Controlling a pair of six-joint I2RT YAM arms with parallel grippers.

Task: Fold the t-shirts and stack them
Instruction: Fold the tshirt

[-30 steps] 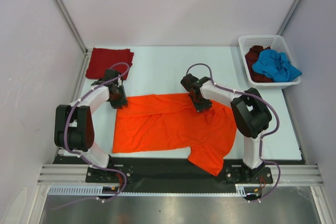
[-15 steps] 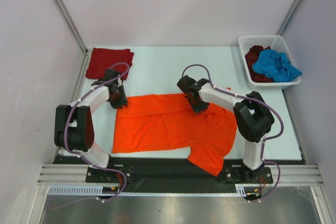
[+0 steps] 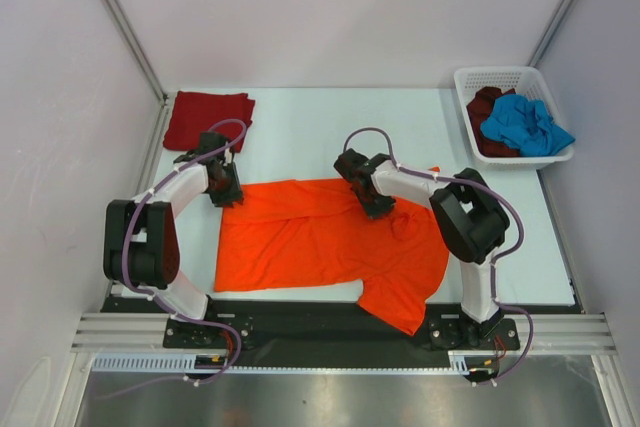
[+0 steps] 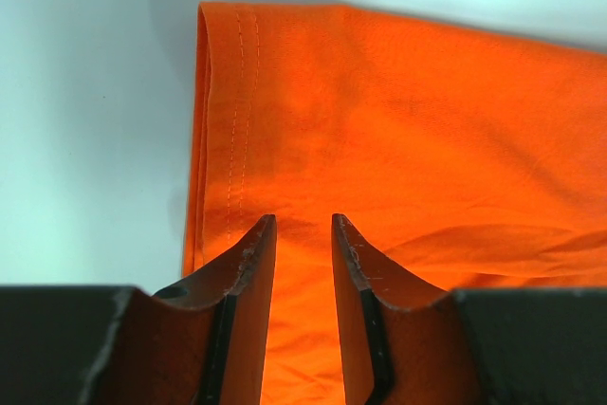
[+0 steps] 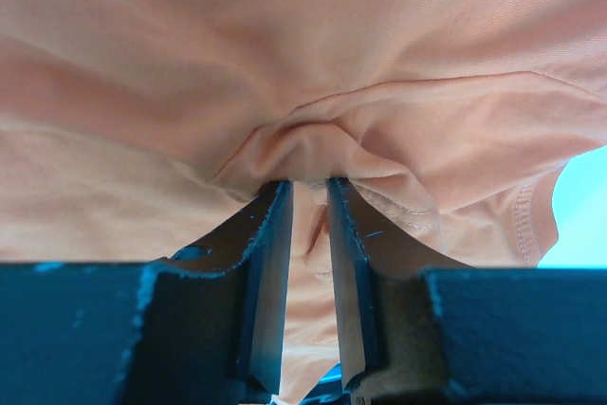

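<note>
A bright orange t-shirt lies spread on the table, one sleeve hanging over the near edge. My left gripper rests at its far left corner; in the left wrist view the left gripper stands open, flat orange cloth showing in the gap. My right gripper sits on the shirt's right part. In the right wrist view the right gripper is closing on a bunched fold of the orange cloth. A folded dark red t-shirt lies at the far left.
A white lattice basket stands at the far right with a blue t-shirt and a dark maroon t-shirt crumpled inside. Walls close in the table on the left, the back and the right.
My right gripper has slid left over the shirt and its jaws have narrowed on the cloth, which now bunches beside it. The left arm has not moved.
</note>
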